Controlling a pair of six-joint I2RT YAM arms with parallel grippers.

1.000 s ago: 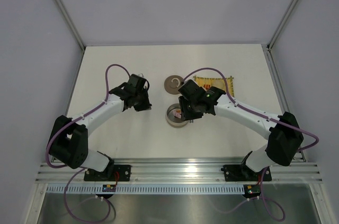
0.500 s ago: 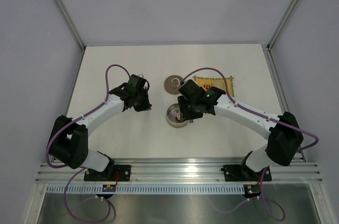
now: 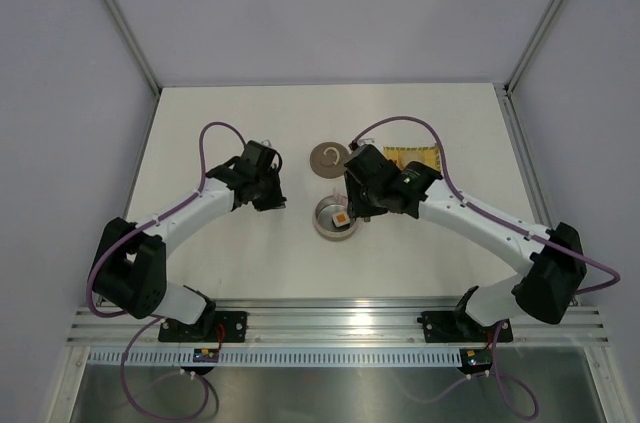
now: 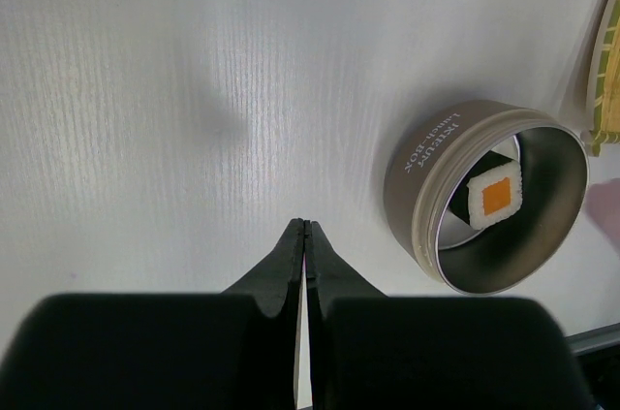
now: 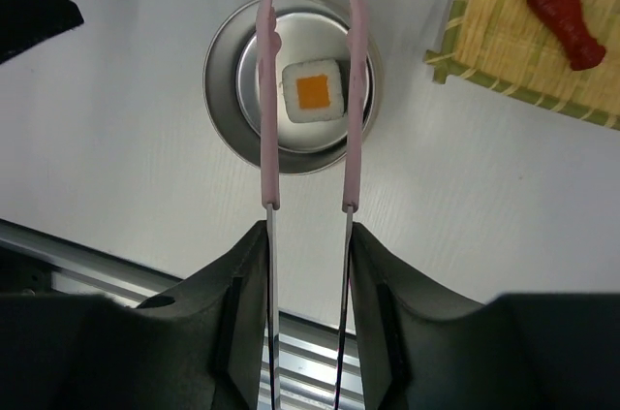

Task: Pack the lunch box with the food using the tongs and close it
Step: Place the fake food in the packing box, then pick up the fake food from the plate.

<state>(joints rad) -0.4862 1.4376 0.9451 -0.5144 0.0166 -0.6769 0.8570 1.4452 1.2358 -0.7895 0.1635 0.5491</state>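
The lunch box (image 5: 219,76), a round silver tin, stands open with one white-and-black sushi piece (image 5: 313,92) with an orange centre lying in it. My right gripper (image 5: 308,236) is part open, holding the tongs (image 5: 266,110). Their two pink arms stand apart over the tin, one either side of the sushi piece, and do not pinch it. From above, the right gripper (image 3: 358,211) hangs over the tin's right rim (image 3: 322,226). The grey lid (image 3: 327,157) lies just behind the tin. My left gripper (image 4: 306,228) is shut and empty, left of the tin (image 4: 417,170).
A yellow woven mat (image 5: 513,51) lies right of the tin and carries a red sausage-like piece (image 5: 566,17). Its edge also shows in the left wrist view (image 4: 605,71). An aluminium rail runs along the near table edge (image 3: 340,321).
The sushi piece now lies plainly in the tin, free of the tongs. The right arm has shifted slightly right and back, covering more of the mat. The left arm has not moved.
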